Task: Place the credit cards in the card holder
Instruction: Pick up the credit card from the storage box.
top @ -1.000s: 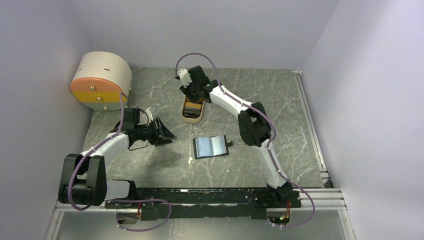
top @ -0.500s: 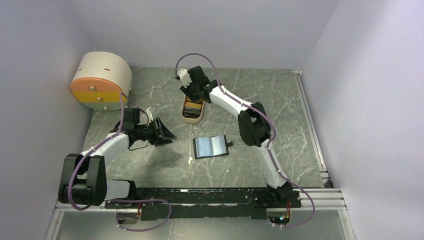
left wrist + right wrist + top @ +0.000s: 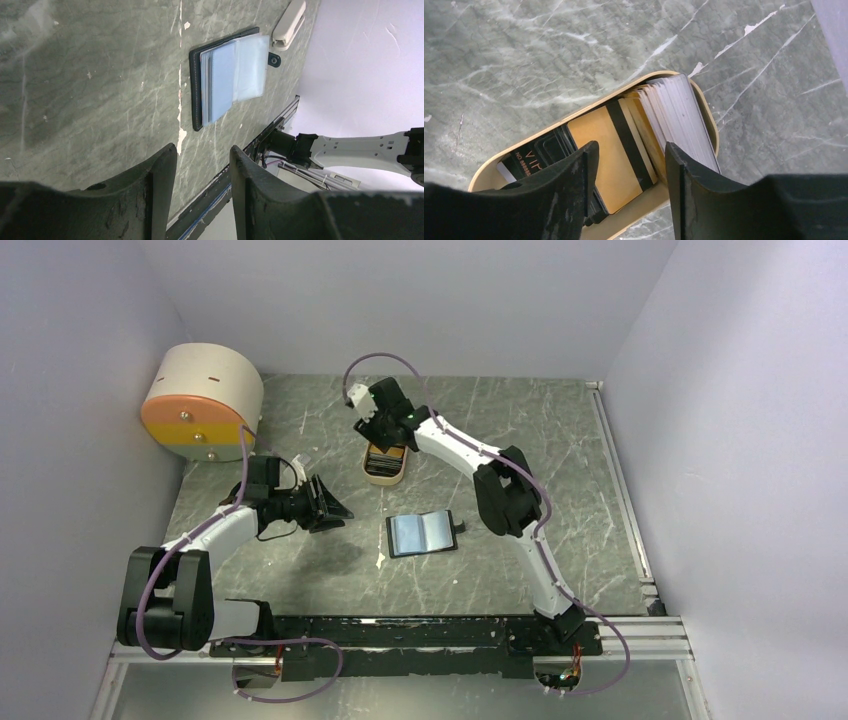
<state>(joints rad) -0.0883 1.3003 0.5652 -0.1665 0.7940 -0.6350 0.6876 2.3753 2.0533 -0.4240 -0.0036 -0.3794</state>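
Note:
The credit cards (image 3: 614, 155) lie in a beige oblong tray (image 3: 679, 200): a black card, a golden card with a black stripe, and several whitish cards (image 3: 681, 122) leaning at one end. My right gripper (image 3: 631, 165) is open just above them, one finger over the black card, the other beside the whitish ones; it holds nothing. In the top view it (image 3: 385, 430) covers the far end of the tray (image 3: 384, 468). The card holder (image 3: 421, 533) lies open on the table, blue-grey pockets up, also in the left wrist view (image 3: 227, 75). My left gripper (image 3: 335, 505) is open and empty, left of the holder.
A big beige-and-orange round box (image 3: 200, 405) stands at the back left corner. Grey walls close the table on three sides. A metal rail (image 3: 440, 632) runs along the near edge, with another rail (image 3: 620, 490) on the right.
My right gripper has opened wider over the tray. The left arm, the card holder and the tray have not moved.

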